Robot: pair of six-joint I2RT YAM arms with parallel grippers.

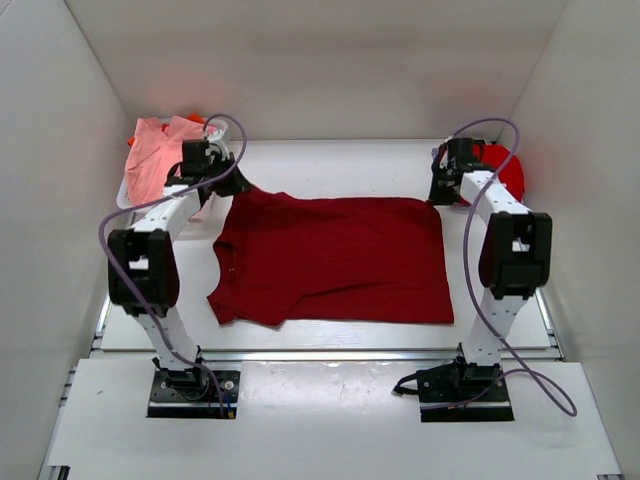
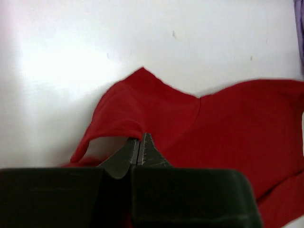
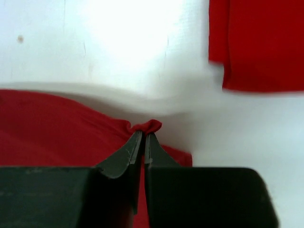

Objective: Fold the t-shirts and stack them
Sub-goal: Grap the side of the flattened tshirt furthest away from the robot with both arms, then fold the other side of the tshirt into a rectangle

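Observation:
A dark red t-shirt (image 1: 335,258) lies spread flat on the white table, collar to the left. My left gripper (image 1: 238,184) is shut on its far left sleeve; in the left wrist view the sleeve cloth (image 2: 128,114) drapes over my gripper's (image 2: 140,137) closed tips. My right gripper (image 1: 440,196) is shut on the shirt's far right corner; in the right wrist view a small bunch of cloth (image 3: 148,126) sticks out between my gripper's (image 3: 144,134) tips. A bright red folded shirt (image 1: 505,168) lies at the far right; it also shows in the right wrist view (image 3: 261,42).
A pile of pink shirts (image 1: 160,155) sits in the far left corner against the wall. White walls enclose the table on three sides. The table's front edge (image 1: 320,352) runs just ahead of both arm bases.

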